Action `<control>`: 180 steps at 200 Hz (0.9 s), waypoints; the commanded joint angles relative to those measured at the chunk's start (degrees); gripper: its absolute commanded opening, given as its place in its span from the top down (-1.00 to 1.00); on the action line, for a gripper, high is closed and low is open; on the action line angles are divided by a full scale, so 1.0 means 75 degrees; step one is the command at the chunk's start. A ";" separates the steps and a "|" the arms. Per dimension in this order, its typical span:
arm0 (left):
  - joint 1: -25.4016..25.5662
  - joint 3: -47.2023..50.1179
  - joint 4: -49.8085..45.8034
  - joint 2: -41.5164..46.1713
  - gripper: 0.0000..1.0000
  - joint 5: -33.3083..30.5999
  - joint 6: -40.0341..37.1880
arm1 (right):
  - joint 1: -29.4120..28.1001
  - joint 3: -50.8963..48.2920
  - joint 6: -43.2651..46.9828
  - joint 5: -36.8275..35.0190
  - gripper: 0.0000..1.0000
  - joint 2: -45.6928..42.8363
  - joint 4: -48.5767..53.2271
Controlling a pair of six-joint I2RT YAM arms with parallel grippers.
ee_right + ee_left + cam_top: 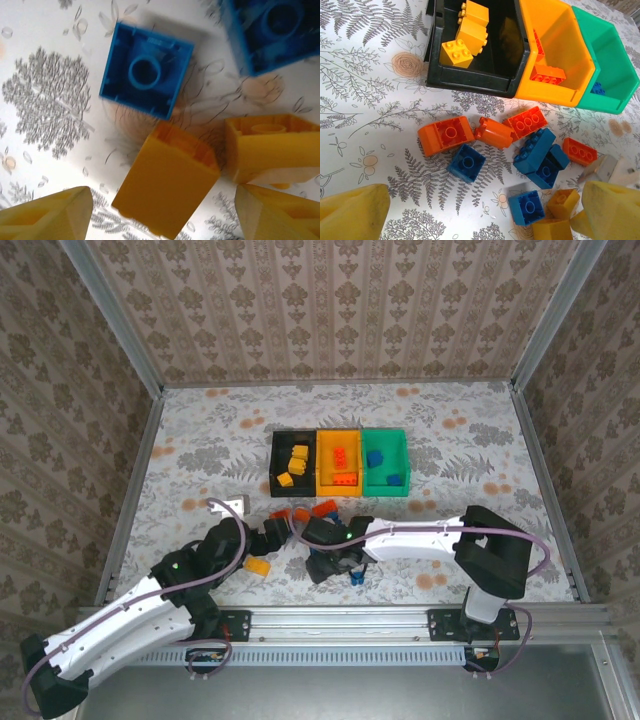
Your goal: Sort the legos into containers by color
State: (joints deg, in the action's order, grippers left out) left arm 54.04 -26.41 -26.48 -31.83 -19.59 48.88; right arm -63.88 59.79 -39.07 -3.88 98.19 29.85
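Note:
The containers stand joined in a row: a black bin (290,465) with yellow legos (465,35), an orange bin (338,465) with red-orange legos (547,75), and a green bin (386,462) with blue ones. Loose red-orange (445,134) and blue legos (466,163) lie on the table in front of them. My left gripper (485,222) hovers open above the pile, with a blue brick (526,206) and yellow bricks (563,202) near its right finger. My right gripper (162,220) is open and low over the table. A yellow brick (167,185) lies between its fingers (45,215) with gaps on both sides.
Another yellow brick (270,145) and a blue brick (147,75) lie close beyond the right gripper. A lone yellow brick (258,566) sits by the left arm. Both grippers (278,530) (335,565) work close together near the table's front. Metal rails edge the table.

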 commanded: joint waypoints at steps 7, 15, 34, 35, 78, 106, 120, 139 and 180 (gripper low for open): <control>0.0067 -0.0263 -0.0218 0.0002 -1.00 -0.0165 -0.0095 | 0.0089 0.0336 -0.0111 -0.0685 -0.37 0.0390 0.0603; 0.0063 -0.0275 -0.0240 -0.0004 -1.00 -0.0165 -0.0096 | 0.0090 0.0360 -0.0111 -0.0734 -0.30 0.0461 0.0689; 0.0071 -0.0263 -0.0230 -0.0013 -0.99 -0.0131 -0.0096 | 0.0083 0.0314 -0.0111 -0.0812 -0.15 0.0522 0.0752; 0.0071 -0.0257 -0.0225 -0.0011 -0.99 -0.0130 -0.0090 | 0.0087 0.0314 -0.0111 -0.0816 -0.14 0.0518 0.0754; 0.0062 -0.0298 -0.0015 -0.0308 -1.00 0.0019 -0.0188 | 0.0101 -0.0117 -0.0124 -0.0906 0.22 0.0137 0.0567; 0.0072 -0.0377 0.0188 -0.0705 -0.99 0.0105 -0.0279 | 0.0138 -0.0484 -0.0010 -0.0877 0.36 -0.0595 0.0288; 0.0070 -0.0369 0.0305 -0.0898 -1.00 0.0137 -0.0283 | 0.0178 -0.0574 0.0069 -0.0874 0.37 -0.1049 0.0300; 0.0067 -0.0316 0.0401 -0.1091 -1.00 0.0152 -0.0275 | 0.0344 -0.0529 0.0249 -0.0828 0.37 -0.1744 0.0431; 0.0072 0.0047 0.0338 -0.0976 -0.99 0.0046 0.0077 | 0.1522 0.0736 0.0876 -0.0098 0.37 -0.1631 0.0149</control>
State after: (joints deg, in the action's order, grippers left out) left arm 54.04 -27.53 -24.51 -40.38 -19.09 48.05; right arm -56.82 58.70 -36.27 -7.40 83.46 32.58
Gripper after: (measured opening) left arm 0.997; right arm 0.345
